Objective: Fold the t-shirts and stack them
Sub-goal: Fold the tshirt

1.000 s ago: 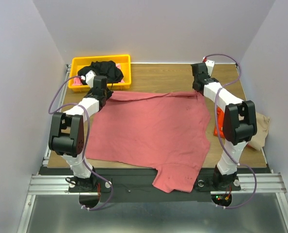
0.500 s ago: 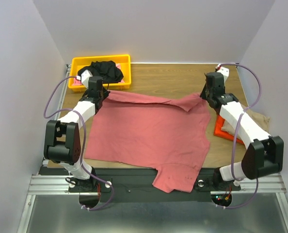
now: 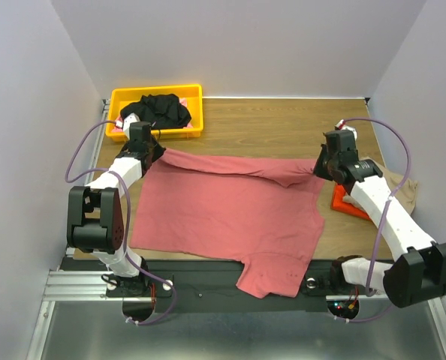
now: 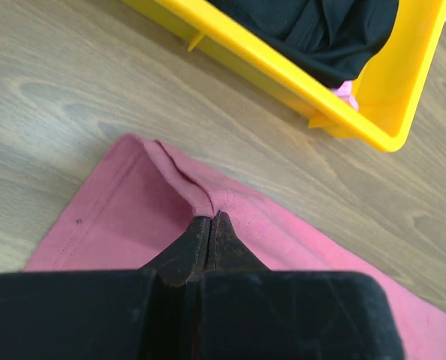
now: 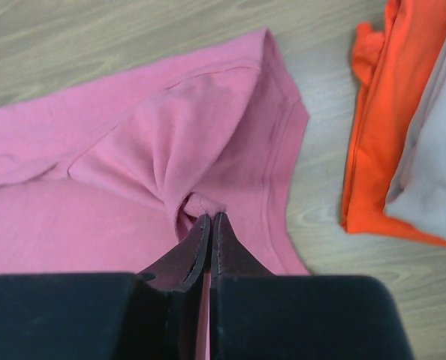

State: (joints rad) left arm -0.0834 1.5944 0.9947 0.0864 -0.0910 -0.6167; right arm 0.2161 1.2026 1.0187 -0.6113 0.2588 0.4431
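The large dusty-red t-shirt (image 3: 223,210) lies spread on the wooden table, its near part hanging over the front edge. My left gripper (image 3: 154,150) is shut on its far left corner (image 4: 200,199). My right gripper (image 3: 318,166) is shut on its far right part (image 5: 200,202), and the cloth bunches there. The far edge is folded a little toward me between the two grippers. The black t-shirt (image 3: 161,109) lies crumpled in the yellow bin (image 3: 193,129). The tan t-shirt (image 3: 403,199) lies at the table's right edge, partly behind my right arm.
An orange folded cloth (image 3: 343,201) lies under my right arm, with a grey cloth (image 5: 433,180) on it in the right wrist view. A pink cloth (image 3: 118,127) sits at the bin's left end. Bare wood (image 3: 268,124) shows behind the shirt.
Both grippers have pulled the shirt's far edge toward me. The right arm swung right and nearer, uncovering the table's back right. The far edge now lies folded over.
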